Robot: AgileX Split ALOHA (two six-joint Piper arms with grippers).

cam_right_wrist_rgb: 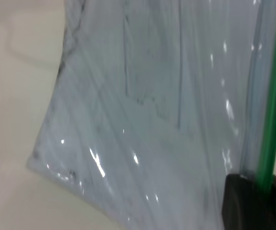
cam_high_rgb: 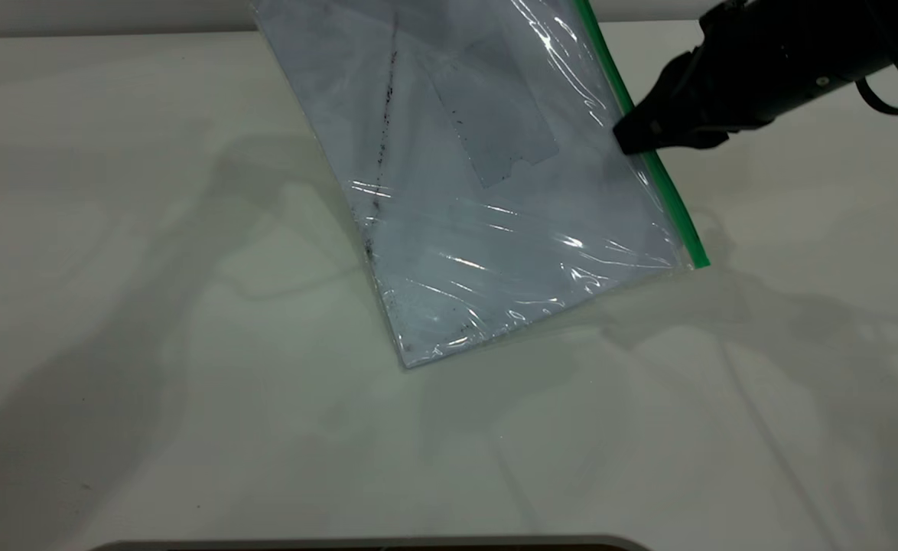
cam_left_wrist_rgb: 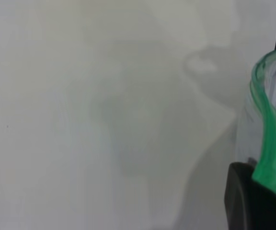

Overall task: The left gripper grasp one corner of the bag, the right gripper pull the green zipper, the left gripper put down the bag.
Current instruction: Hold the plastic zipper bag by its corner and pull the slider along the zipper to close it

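Note:
The bag [cam_high_rgb: 479, 214] hangs tilted above the white table, its lowest corner [cam_high_rgb: 407, 361] at or just above the surface. It is clear plastic with a dark streak [cam_high_rgb: 384, 138] and a card pocket [cam_high_rgb: 495, 130]. The green zipper [cam_high_rgb: 667, 191] runs down its right edge. My right gripper [cam_high_rgb: 629, 138] comes in from the upper right and is shut on the zipper about midway; the right wrist view shows the green strip [cam_right_wrist_rgb: 272, 110] entering its jaws [cam_right_wrist_rgb: 267, 201]. My left gripper [cam_left_wrist_rgb: 262, 196] is out of the exterior view; its wrist view shows it shut on the bag's green-edged corner [cam_left_wrist_rgb: 272, 143].
The white table [cam_high_rgb: 151, 344] spreads all round under the bag, carrying only shadows. A dark rounded edge [cam_high_rgb: 372, 545] runs along the near side of the exterior view.

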